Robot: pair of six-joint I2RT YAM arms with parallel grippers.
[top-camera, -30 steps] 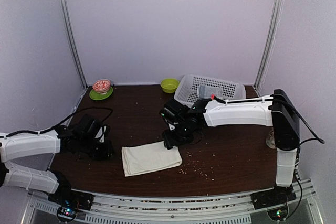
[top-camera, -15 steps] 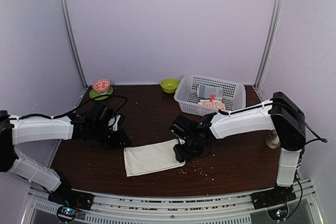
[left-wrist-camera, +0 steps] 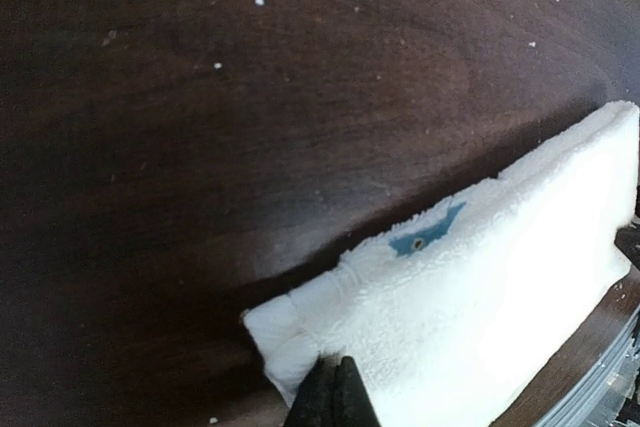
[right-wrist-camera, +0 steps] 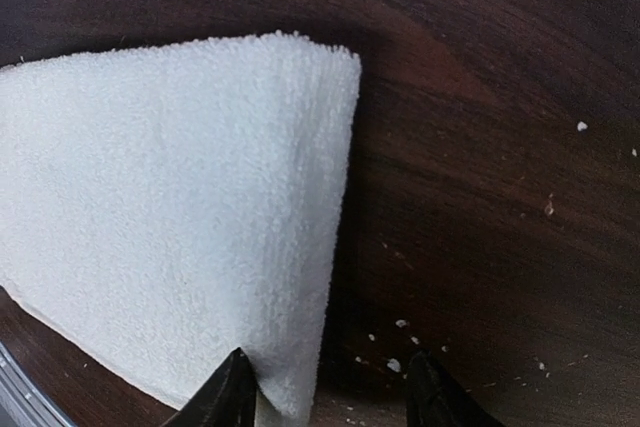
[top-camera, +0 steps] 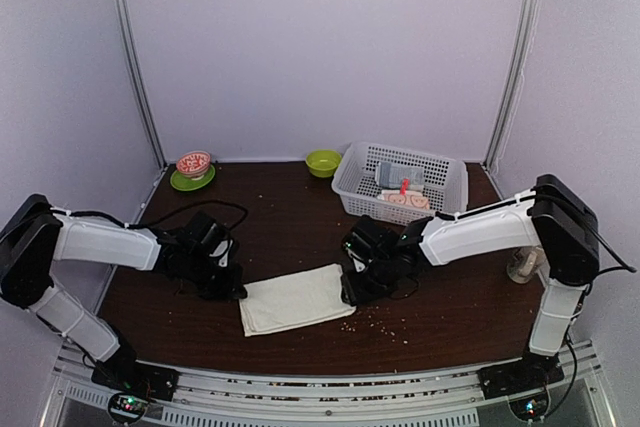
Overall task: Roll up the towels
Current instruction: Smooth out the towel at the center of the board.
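Observation:
A plain cream-white towel (top-camera: pixel 295 299) lies folded flat on the dark table; its small blue mark (left-wrist-camera: pixel 425 235) shows in the left wrist view. My left gripper (top-camera: pixel 232 287) is shut, and its tips (left-wrist-camera: pixel 335 392) touch the towel's (left-wrist-camera: pixel 470 297) left corner. My right gripper (top-camera: pixel 352 292) is open at the towel's right edge. In the right wrist view (right-wrist-camera: pixel 330 397) one finger is over the towel (right-wrist-camera: pixel 170 207) and the other over bare table. A cream roll with orange-pink print (top-camera: pixel 405 199) lies in the white basket (top-camera: pixel 440 162).
A grey-blue rolled towel (top-camera: pixel 395 175) is also in the basket at the back right. A green bowl (top-camera: pixel 323 161) and a green plate with a red-patterned bowl (top-camera: pixel 193 165) stand at the back. Crumbs (top-camera: pixel 385 322) lie right of the towel.
Both arms have closed in on the towel: the left gripper moved right to its left corner, and the right gripper moved right and nearer to its right edge. The towel shifted slightly right.

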